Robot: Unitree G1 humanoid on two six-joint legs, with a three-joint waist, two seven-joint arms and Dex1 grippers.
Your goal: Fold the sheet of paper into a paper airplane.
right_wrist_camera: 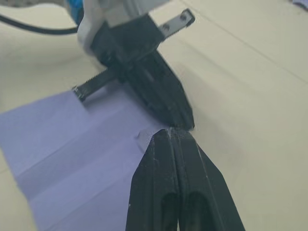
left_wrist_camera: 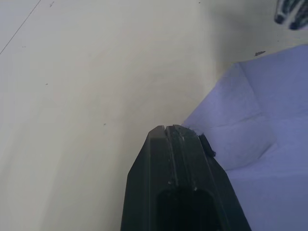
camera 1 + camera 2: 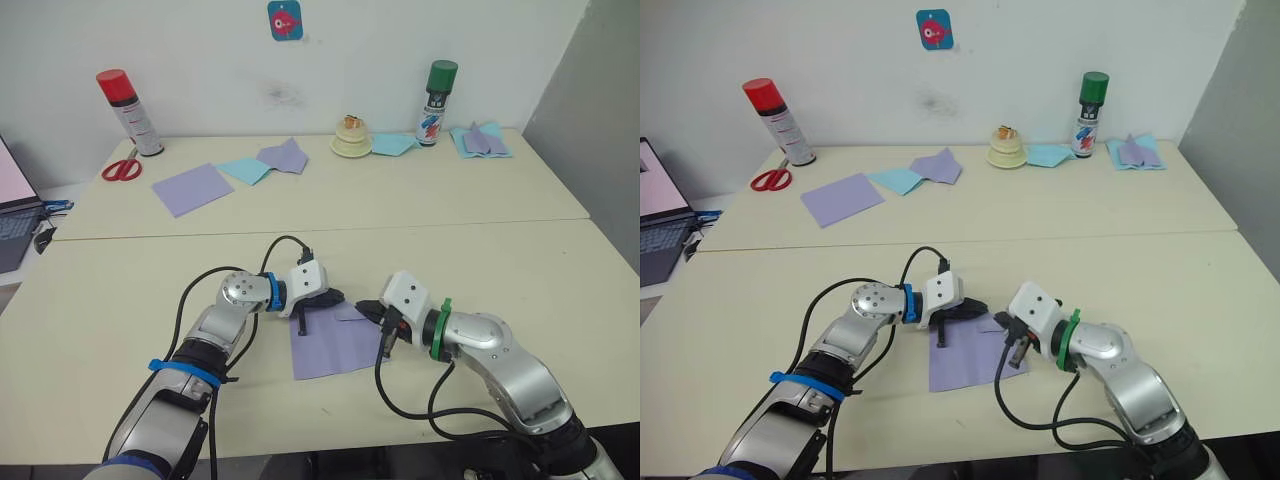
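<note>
The lavender sheet of paper (image 3: 328,352) lies flat on the near table, with lengthwise creases and one far corner folded over into a small flap (image 2: 231,139). My left gripper (image 3: 338,296) is shut, its tip resting at the sheet's far edge beside that flap. My right gripper (image 1: 171,131) is shut too. It comes in from the right and its tip is held up off the sheet, apart from the left gripper's tip (image 1: 185,120). I cannot tell whether the left tip pinches paper.
On the far table stand a red-capped can (image 3: 128,110), scissors (image 3: 122,168), a smooth lavender square (image 3: 192,188), light-blue and lavender pieces (image 3: 265,163), a cream-coloured object (image 3: 352,138) and a green-capped can (image 3: 438,100). A laptop (image 3: 15,215) sits at the left.
</note>
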